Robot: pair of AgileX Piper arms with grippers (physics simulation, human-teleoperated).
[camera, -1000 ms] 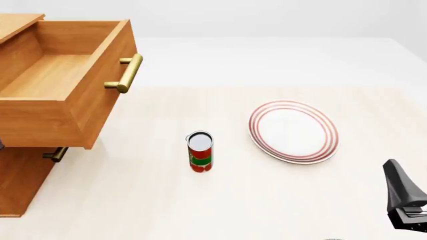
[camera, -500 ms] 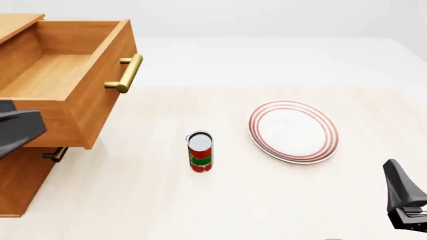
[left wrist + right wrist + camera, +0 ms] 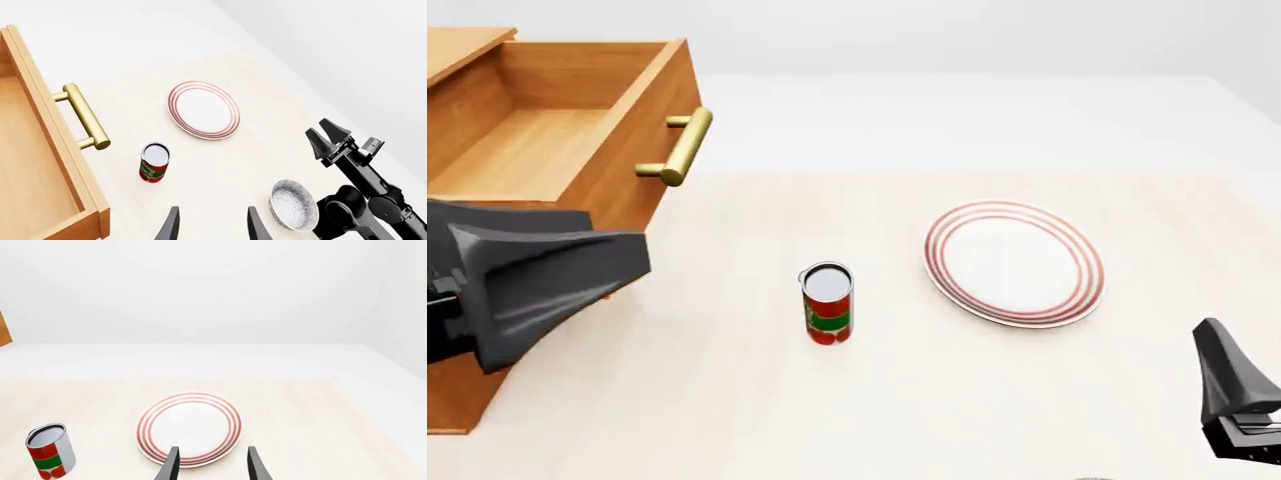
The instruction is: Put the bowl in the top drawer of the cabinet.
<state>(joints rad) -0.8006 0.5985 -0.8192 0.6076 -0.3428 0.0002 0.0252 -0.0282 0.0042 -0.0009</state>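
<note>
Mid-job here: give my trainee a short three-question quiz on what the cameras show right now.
1. True or false: the top drawer stands open.
2. What stands between the cabinet and the plate? A) can B) cup C) bottle
3. Which arm's base does the bowl sit beside?

Key: 1 true. 2 A, the can. 3 The right arm's; its end effector holds nothing, and neither does the left end effector.

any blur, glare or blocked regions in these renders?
Front view: sharp and evenly lit, but the left arm looms large, covering the top drawer front corner. Left wrist view: crisp, soft shadows, bowl clear. Right wrist view: bright, plate without glare.
</note>
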